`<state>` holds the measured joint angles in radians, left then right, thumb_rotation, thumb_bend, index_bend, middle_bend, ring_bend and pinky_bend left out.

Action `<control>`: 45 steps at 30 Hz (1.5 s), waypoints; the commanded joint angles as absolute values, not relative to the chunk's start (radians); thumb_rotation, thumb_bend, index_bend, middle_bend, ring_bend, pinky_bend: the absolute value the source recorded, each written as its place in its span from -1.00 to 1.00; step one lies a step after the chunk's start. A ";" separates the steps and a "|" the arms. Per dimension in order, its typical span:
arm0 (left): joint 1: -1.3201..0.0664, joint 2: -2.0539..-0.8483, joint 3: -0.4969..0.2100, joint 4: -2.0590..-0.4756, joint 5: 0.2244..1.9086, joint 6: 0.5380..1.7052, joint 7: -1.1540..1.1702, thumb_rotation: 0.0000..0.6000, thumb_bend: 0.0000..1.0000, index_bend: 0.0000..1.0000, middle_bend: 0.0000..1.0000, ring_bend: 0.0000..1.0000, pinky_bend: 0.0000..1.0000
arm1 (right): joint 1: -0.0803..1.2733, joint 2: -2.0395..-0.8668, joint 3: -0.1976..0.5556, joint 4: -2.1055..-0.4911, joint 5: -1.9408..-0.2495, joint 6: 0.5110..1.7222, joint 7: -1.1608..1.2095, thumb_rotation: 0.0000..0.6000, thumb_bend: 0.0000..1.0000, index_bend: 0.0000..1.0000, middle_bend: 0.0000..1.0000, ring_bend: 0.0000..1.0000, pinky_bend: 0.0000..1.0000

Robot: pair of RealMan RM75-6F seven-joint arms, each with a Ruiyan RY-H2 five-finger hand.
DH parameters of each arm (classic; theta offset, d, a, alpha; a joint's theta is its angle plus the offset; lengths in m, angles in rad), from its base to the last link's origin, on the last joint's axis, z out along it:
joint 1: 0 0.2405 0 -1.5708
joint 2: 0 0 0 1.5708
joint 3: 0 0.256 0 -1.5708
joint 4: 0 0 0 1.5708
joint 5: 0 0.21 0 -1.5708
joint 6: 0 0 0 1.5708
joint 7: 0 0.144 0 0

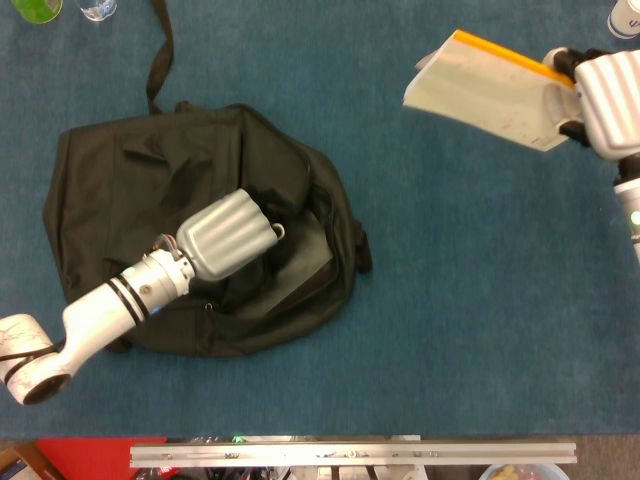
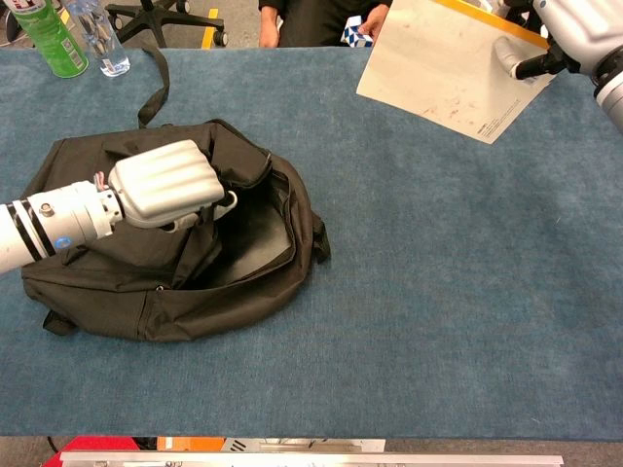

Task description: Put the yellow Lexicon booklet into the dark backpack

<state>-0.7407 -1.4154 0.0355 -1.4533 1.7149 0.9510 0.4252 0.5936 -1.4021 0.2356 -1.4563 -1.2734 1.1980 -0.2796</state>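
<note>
Over the bench's far right corner, right hand (image 1: 600, 100) pinching the booklet (image 1: 480, 92) by its right edge, thumb on the pale face in the chest view, holding it tilted in the air, well clear of the blue cloth. Yellow only along the top edge; rest of the visible face pale with faint print. Judged thin and light, stiff rather than limp: held by one edge, yet staying flat out to the free left corner, and smooth paper could slip from a shallow pinch. Best kept gripped near the spine edge, with the free corner leading into the opening.

Well apart to the left, left hand (image 2: 165, 185) curled around the upper flap of the backpack (image 1: 110, 190), knuckles up, fingers tucked under the fabric and lifting it. Mouth of the bag gaping toward the right, grey lining showing inside. Fingertips hidden by the flap, so depth of the grip not clear. Soft, floppy cloth: likely to fall closed if released, so worth holding up while the booklet goes in.

Further out, a strap (image 1: 158, 50) trailing from the bag toward the far edge, a green bottle (image 2: 44, 37) and a clear bottle (image 2: 102, 39) at the far left corner of the bench (image 2: 438, 292). Beyond the far edge, a person's hands and a chequered cube, only partly visible
</note>
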 commanded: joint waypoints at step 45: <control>-0.656 -1.212 -0.039 -1.612 1.731 1.217 0.241 1.00 -0.42 0.25 0.22 0.17 0.15 | 0.795 -1.682 0.225 -1.560 -1.348 1.000 -0.298 1.00 0.01 0.68 0.39 0.33 0.66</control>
<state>-0.6561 -1.2117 -0.0394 -1.6117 1.7305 1.2164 0.2404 0.7829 -1.6649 0.2116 -1.5737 -1.3615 1.0055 -0.2823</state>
